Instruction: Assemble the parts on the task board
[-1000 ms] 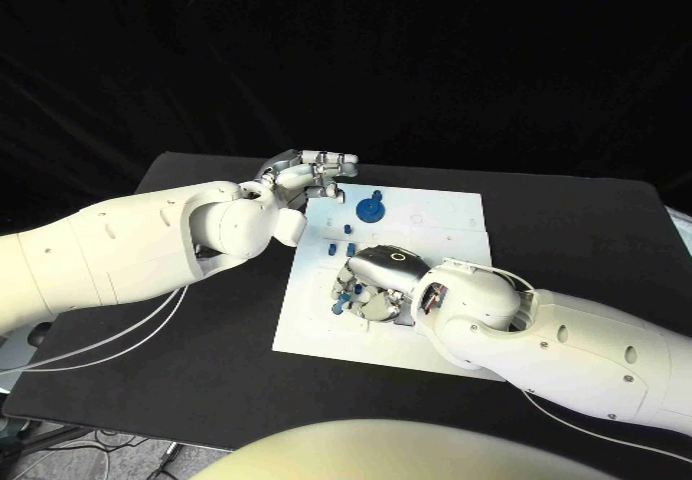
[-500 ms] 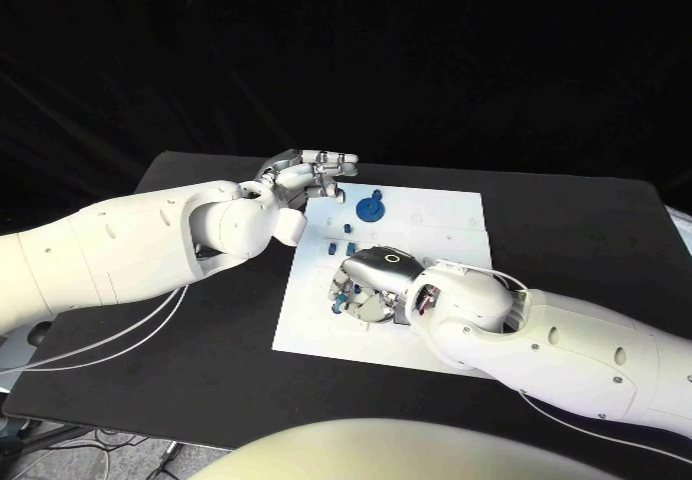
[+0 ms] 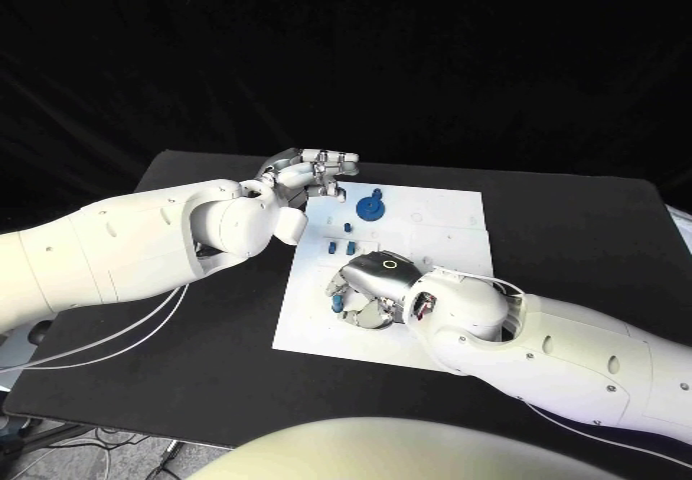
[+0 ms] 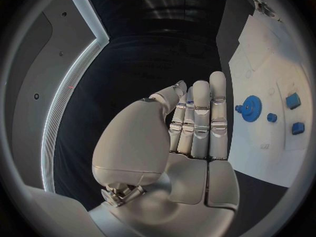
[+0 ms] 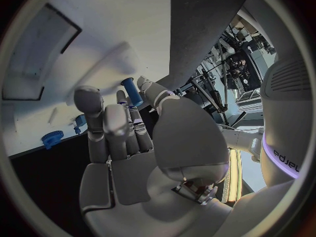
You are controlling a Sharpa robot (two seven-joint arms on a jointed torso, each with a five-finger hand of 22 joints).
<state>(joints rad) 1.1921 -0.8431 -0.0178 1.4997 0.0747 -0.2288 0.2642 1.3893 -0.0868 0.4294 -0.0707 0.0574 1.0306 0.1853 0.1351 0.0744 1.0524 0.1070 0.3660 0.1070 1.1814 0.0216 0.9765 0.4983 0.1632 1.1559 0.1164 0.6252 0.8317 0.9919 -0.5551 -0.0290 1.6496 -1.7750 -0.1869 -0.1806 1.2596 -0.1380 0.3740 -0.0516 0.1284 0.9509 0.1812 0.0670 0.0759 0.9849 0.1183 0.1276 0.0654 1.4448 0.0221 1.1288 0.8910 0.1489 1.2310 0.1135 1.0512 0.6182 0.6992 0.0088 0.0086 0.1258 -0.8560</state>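
Your right robot hand [image 3: 378, 290] sits low over the lower middle of the flat white plastic task board [image 3: 433, 225], letting go of a small blue cylindrical peg [image 5: 131, 91] between thumb and finger. This looks like the release step; next you would need to move the hand clear of the peg. Your left robot hand [image 3: 306, 172], fingers together and holding nothing, hovers at the board's upper-left corner, near the blue toothed gear [image 3: 371, 208].

Task board [image 3: 433, 225] at frame centre on the counter [image 3: 577, 230]. Gear part [image 3: 371, 208] in the board's upper left; small parts [image 3: 340, 245] just below it. Left hand [image 3: 307, 172] above the board's upper-left corner, right hand [image 3: 372, 285] over its lower left, letting go of a part [image 5: 131, 91].
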